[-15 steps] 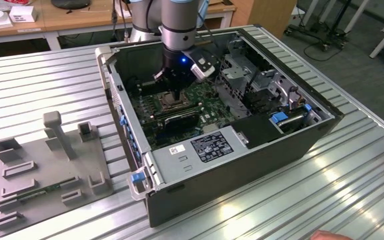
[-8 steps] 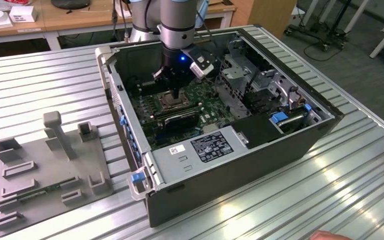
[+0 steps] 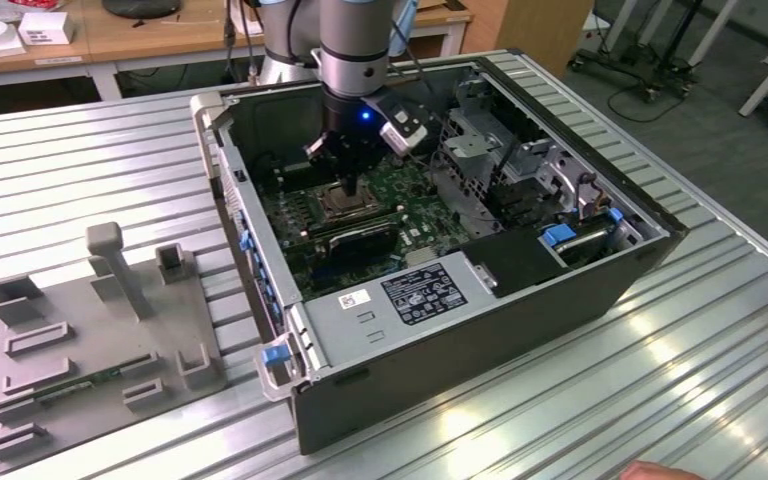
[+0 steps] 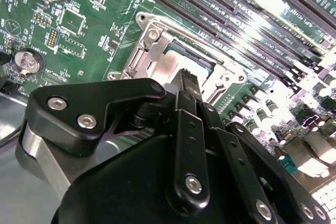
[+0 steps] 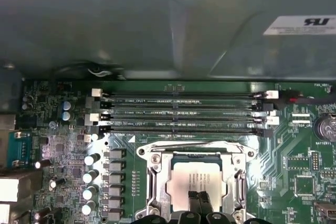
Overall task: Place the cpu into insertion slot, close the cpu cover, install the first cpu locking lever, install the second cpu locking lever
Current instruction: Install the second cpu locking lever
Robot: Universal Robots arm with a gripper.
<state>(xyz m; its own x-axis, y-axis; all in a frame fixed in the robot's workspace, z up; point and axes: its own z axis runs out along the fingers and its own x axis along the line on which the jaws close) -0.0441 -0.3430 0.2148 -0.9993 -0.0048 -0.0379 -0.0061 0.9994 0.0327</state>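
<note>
The cpu (image 5: 185,176) lies flat in the insertion slot (image 5: 145,153), its tan-silver top showing through the window of the cpu cover (image 5: 157,183), which lies down around it. My gripper (image 5: 197,201) stands right over the chip's near edge, its two black fingers pressed together with nothing between them. In the second wrist view the gripper (image 4: 187,78) tip points at the cpu (image 4: 161,65) inside the silvery frame. In the exterior view the arm reaches down into the open computer case, the gripper (image 3: 348,190) over the insertion slot (image 3: 344,208).
Long black memory slots (image 5: 184,112) run beside the socket, with the case wall (image 5: 157,35) behind them. A row of capacitors (image 5: 90,176) flanks the socket. A grey fixture plate (image 3: 91,340) sits at the exterior view's left. A hand (image 3: 664,470) shows at the table's near edge.
</note>
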